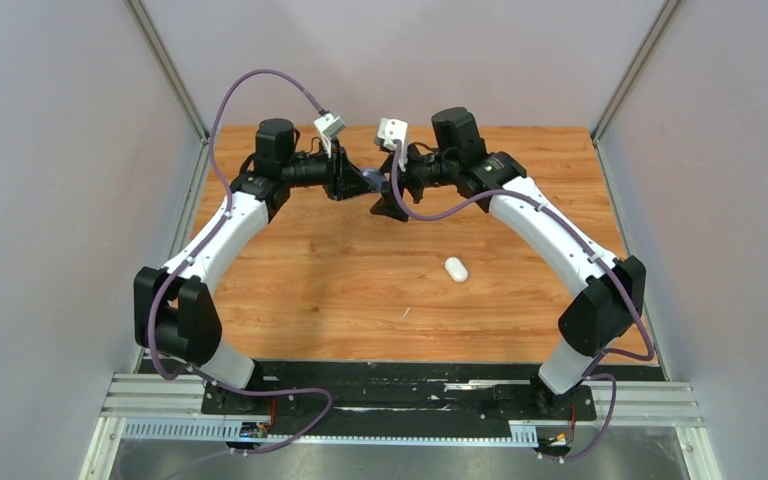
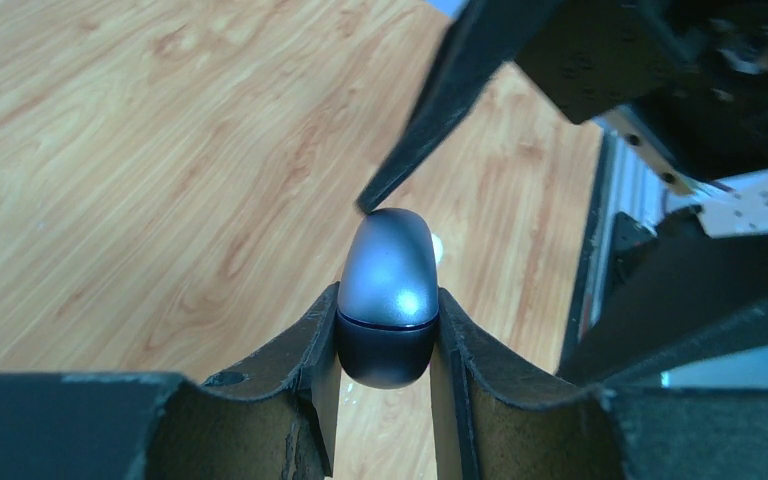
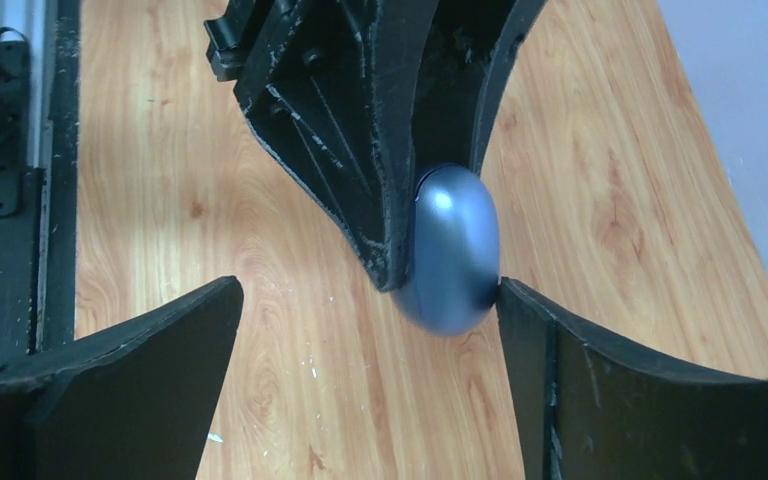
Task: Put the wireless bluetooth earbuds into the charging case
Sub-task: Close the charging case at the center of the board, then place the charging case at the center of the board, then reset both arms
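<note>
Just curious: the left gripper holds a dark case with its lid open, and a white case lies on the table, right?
The lid is shut, not open: the left wrist view shows the dark case closed in the left gripper. The white case does lie on the table.

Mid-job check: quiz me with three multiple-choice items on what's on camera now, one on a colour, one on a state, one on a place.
1. What colour is the held case in the left gripper?
A. white
B. dark blue
C. orange

2. The right gripper is:
A. open wide
B. shut on the held case
C. shut on nothing

3. Where is the white case?
A. in the left gripper
B. in the right gripper
C. on the table

Answers:
1. B, it shows dark blue between the fingers in the left wrist view.
2. A, its fingers stand far apart in the right wrist view.
3. C, the top view shows it lying on the wood, away from both arms.
</note>
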